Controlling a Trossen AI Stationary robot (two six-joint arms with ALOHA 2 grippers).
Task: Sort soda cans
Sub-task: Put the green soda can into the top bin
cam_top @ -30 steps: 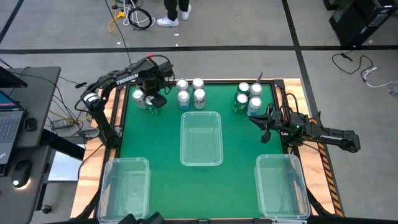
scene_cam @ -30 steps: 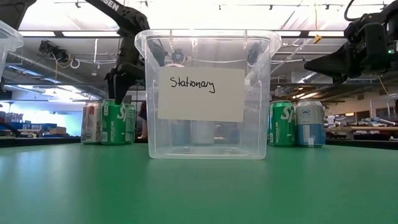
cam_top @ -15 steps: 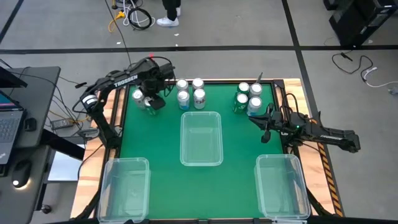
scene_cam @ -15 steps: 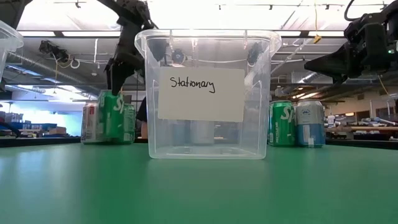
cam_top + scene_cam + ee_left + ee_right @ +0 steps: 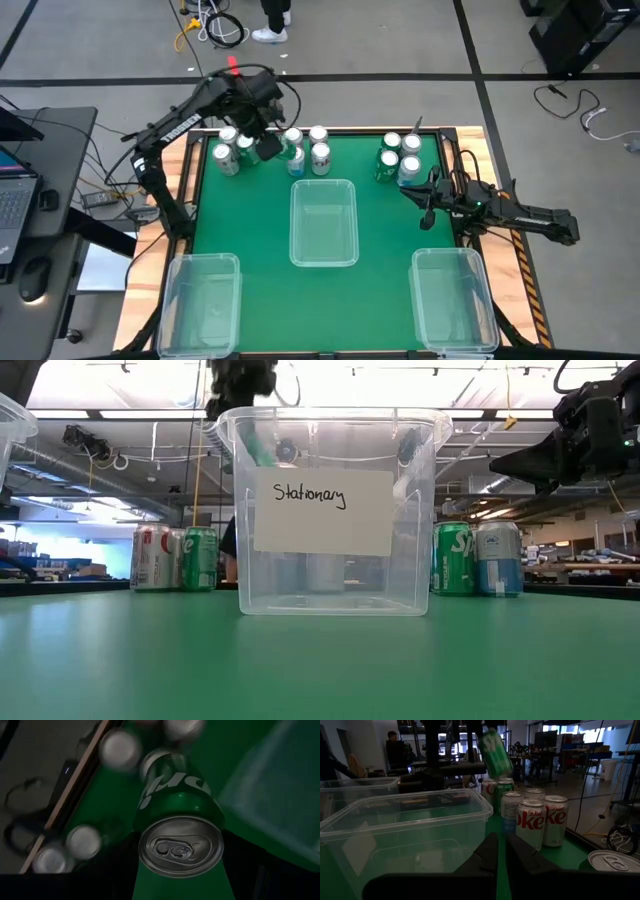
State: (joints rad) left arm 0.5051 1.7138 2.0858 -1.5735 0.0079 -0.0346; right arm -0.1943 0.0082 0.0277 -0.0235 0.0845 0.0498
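My left gripper [image 5: 265,145] hangs high over the table's far left part, shut on a green soda can [image 5: 176,800], which also shows in the right wrist view [image 5: 495,747]. Other soda cans stand upright on the green table in three far groups: left [image 5: 222,157], middle [image 5: 305,148] and right [image 5: 398,158]. My right gripper [image 5: 427,208] waits shut above the table's right side, near the right group, holding nothing. My left gripper pinches the green can between its two fingers [image 5: 117,870], one on each side of the wall just below the silver top [image 5: 181,845]. The fingers come from above, pointing down. The can is lifted clear and hangs tilted below them [image 5: 496,750].
Three clear plastic bins stand on the table: one in the centre [image 5: 323,222] labelled "Stationary", one at the near left corner [image 5: 203,300], one at the near right corner [image 5: 453,300]. A desk with a laptop [image 5: 15,200] stands left of the table.
My left gripper, shut on the green can in the left group, has risen and moved toward the table's right, to above the gap between the left and middle groups. The can has left the table, is lifted clear and now hangs tilted. The right arm has kept still.
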